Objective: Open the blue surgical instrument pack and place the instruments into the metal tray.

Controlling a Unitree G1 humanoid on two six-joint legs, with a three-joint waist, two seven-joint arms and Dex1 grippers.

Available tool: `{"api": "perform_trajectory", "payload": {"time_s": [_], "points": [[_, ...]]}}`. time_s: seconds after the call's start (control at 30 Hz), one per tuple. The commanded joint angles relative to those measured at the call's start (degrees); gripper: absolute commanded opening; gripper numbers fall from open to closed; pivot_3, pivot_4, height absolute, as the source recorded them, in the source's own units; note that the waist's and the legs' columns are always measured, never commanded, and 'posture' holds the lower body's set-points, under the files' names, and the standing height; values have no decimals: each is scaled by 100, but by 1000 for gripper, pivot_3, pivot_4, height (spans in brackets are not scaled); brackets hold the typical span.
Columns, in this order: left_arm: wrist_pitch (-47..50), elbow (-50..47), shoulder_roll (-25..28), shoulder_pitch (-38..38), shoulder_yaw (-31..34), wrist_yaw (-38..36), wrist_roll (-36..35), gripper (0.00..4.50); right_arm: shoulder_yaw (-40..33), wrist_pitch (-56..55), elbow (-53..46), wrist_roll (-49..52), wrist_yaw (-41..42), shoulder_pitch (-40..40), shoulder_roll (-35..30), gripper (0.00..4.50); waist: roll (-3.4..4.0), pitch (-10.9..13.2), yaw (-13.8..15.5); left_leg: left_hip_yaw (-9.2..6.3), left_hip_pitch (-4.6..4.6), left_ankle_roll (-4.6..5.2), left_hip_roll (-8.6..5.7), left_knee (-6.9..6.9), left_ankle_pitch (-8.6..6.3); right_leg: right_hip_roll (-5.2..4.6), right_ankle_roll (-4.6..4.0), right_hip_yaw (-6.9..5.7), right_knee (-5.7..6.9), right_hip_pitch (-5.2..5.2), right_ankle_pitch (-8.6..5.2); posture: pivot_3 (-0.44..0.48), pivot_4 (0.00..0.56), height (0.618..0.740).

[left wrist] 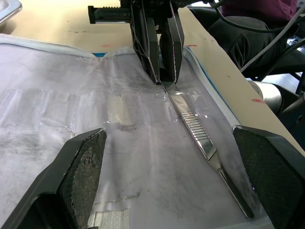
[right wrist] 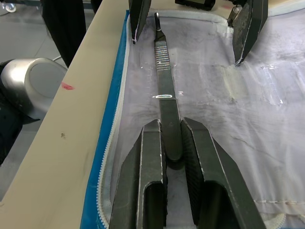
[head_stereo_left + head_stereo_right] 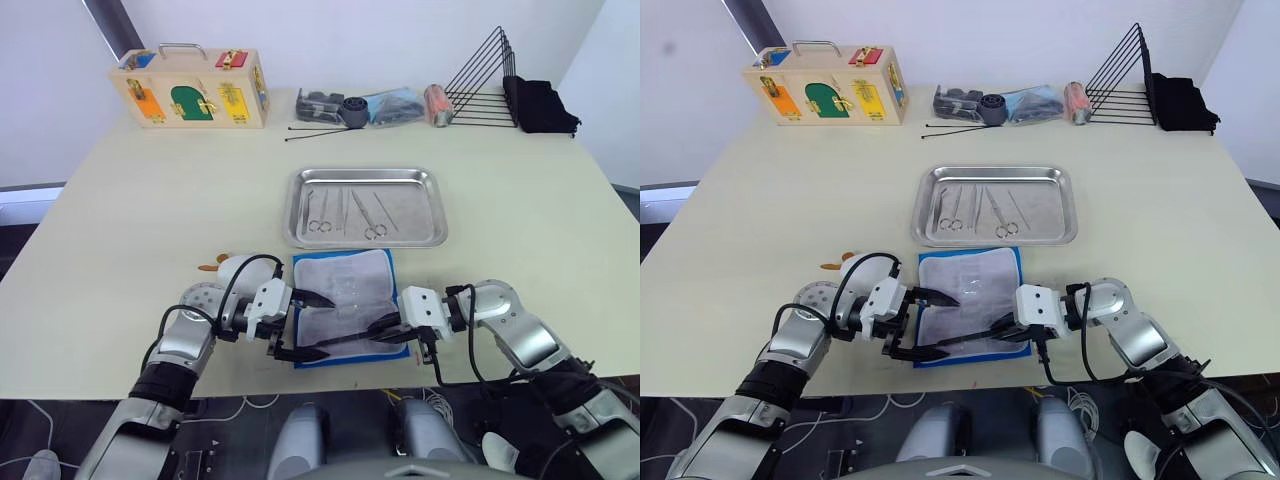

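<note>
Instruments already lie in the tray. Low in the frame, right gripper pinches the last tool to lift it; left gripper gapes wide, steadying the open pack.

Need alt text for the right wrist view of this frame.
The right gripper closes its two black fingers on one end of a slim metal instrument lying on the opened pack's clear lining, near its blue edge; the left gripper's fingertips hang above the far end.

Head stereo looks down over beige table; both wrist cameras, close, face each other across opened blue-edged clear pouch.
</note>
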Motion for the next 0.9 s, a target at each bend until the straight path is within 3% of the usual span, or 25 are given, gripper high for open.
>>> {"api": "perform_trajectory", "payload": {"time_s": [0.03, 0.43, 0.9], "points": [[92, 320, 66, 223, -223, -159, 236, 4500, -86, 594, -505, -33, -83, -31, -191, 5, 0, 1, 2, 0, -1, 0, 0, 0, 0, 0, 0, 0, 0, 0, 0, 0, 150, 740], [67, 366, -10, 182, -245, -103, 258, 4500, -127, 1914, -1721, 21, -99, -347, -667, 5, 3, 4, 19, -2, -4, 0, 0, 0, 0, 0, 0, -1, -1, -3, 0, 0, 150, 740], [38, 384, -67, 167, -243, -72, 269, 4500, -248, 2077, -2123, -16, 146, -585, -1511, 5, 6, 7, 41, -2, -6, 0, -2, 2, 0, -3, 0, -4, -3, -3, 0, 0, 150, 740]]}}
